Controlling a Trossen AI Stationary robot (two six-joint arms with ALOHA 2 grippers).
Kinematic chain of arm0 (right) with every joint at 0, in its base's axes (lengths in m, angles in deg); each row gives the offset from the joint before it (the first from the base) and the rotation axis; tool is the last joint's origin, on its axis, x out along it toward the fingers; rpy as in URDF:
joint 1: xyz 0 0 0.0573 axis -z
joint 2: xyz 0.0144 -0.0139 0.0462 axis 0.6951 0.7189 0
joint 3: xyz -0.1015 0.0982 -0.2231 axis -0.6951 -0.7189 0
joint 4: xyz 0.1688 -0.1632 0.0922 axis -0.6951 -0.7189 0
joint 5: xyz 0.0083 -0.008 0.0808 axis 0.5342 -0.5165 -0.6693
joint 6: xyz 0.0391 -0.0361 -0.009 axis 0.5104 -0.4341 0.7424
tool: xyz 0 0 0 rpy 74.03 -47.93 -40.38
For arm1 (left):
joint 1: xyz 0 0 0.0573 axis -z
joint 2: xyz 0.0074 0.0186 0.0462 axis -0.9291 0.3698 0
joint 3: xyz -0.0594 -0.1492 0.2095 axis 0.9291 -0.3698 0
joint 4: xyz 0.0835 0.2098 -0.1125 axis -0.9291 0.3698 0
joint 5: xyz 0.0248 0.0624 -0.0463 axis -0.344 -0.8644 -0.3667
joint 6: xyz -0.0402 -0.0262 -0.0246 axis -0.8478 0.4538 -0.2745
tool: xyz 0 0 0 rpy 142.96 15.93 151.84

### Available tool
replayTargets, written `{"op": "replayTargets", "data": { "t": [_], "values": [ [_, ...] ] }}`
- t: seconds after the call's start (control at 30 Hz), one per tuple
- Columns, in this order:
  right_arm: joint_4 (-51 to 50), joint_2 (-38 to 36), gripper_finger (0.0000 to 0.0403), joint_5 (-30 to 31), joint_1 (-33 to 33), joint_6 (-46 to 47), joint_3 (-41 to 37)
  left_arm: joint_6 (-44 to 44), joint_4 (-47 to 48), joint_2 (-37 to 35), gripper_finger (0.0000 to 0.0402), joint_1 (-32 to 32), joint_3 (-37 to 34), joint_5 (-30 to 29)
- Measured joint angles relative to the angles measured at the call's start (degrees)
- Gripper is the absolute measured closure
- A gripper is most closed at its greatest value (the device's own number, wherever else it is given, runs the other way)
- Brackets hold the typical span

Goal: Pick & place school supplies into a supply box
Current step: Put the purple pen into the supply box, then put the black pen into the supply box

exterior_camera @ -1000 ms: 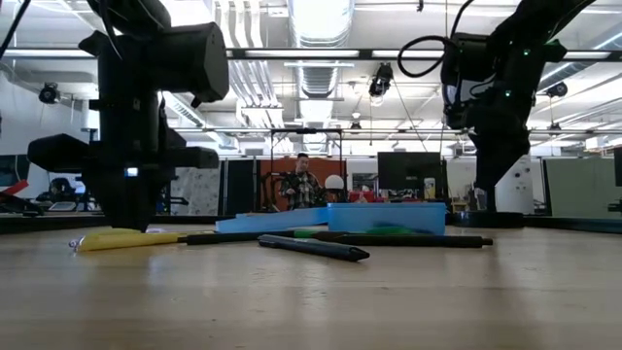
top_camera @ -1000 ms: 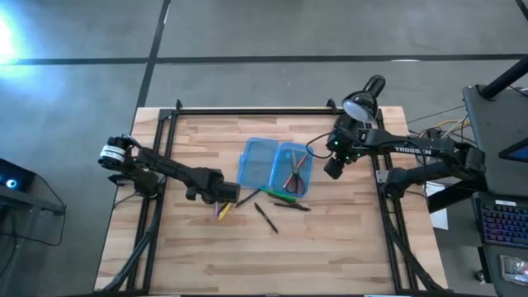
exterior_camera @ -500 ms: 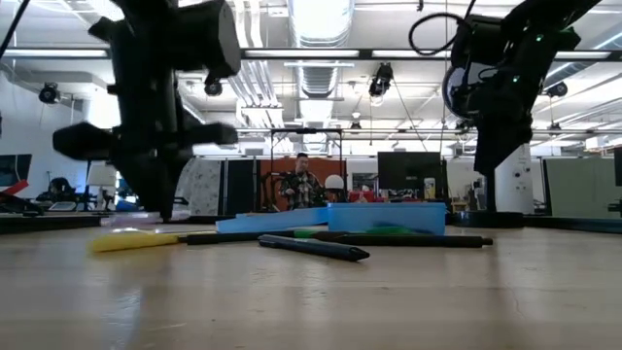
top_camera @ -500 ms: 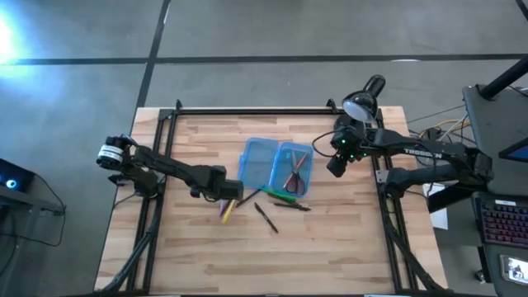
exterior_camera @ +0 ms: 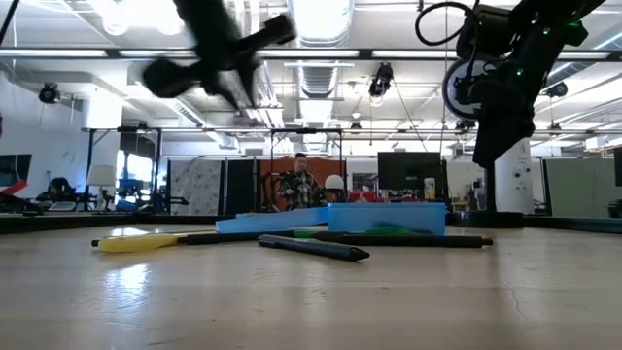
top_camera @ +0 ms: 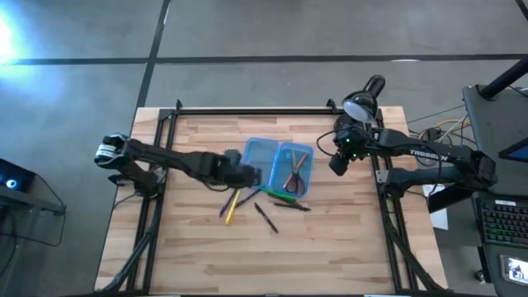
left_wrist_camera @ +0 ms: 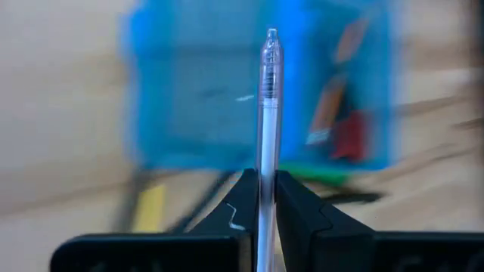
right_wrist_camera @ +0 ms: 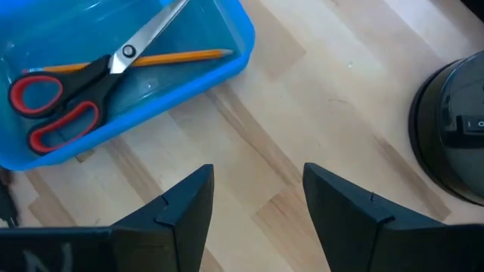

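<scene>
The supply box (top_camera: pixel 276 167) lay open on the wooden table (top_camera: pixel 198 256), and I take it as my landmark. In its half nearer the right arm I saw the red-handled scissors (right_wrist_camera: pixel 72 89) and an orange-brown pencil (right_wrist_camera: pixel 162 57) lying together.

My left gripper (left_wrist_camera: pixel 261 198) was raised above the table at the box's edge on the left arm's side, its fingers (left_wrist_camera: pixel 296 210) pinched tight on a pale, see-through pen (left_wrist_camera: pixel 268 121) that stuck out forward over the box. In the low view that arm (exterior_camera: pixel 219 44) showed only as a blur high above the tabletop.

On the table in front of the box, towards the camera in the low view, lay a yellow pen (top_camera: pixel 233 207) and a black pen (top_camera: pixel 266 218), apart from each other. A green pen (top_camera: pixel 279 194) lay just beside the box's front edge.

My right gripper (right_wrist_camera: pixel 253 198) hung in the air beyond the box on the right arm's side, fingers partly open and holding nothing, near the black desk lamp (top_camera: pixel 361 101).
</scene>
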Motion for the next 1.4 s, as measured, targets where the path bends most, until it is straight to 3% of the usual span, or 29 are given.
{"op": "replayTargets", "data": {
  "t": [0.17, 0.37, 0.7, 0.9, 1.13, 1.23, 1.4],
  "values": [
    [0.20, -0.49, 0.0209, -0.03, 0.00, -0.37, 0.00, 8.84, -11.60, 6.09, 0.0392, -4.68, 3.95, 1.19],
    [-1.03, -1.28, 0.0209, -0.15, 0.01, -0.21, 0.00, 19.61, -18.89, 18.03, 0.0392, -10.14, 11.72, 9.54],
    [-4.85, -2.45, 0.0209, -0.15, 0.00, -0.06, 0.00, 28.44, -10.89, 34.63, 0.0393, -14.15, 27.12, 17.14],
    [-6.08, -4.78, 0.0209, -0.99, -0.13, -1.76, 0.00, 27.35, -7.56, 35.28, 0.0374, -14.09, 27.76, 15.85],
    [-5.33, -5.70, 0.0209, -10.83, -1.09, -6.87, 0.00, 24.98, -6.76, 33.73, 0.0323, -14.42, 27.78, 14.21],
    [-4.99, -5.70, 0.0209, -14.10, -3.71, -7.91, 0.00, 25.88, -4.89, 32.58, 0.0311, -14.00, 27.76, 12.77],
    [-4.94, -5.53, 0.0209, -13.66, -10.26, -7.84, -0.03, 29.36, -4.69, 28.95, 0.0304, -11.54, 27.73, 7.82]
  ]
}}
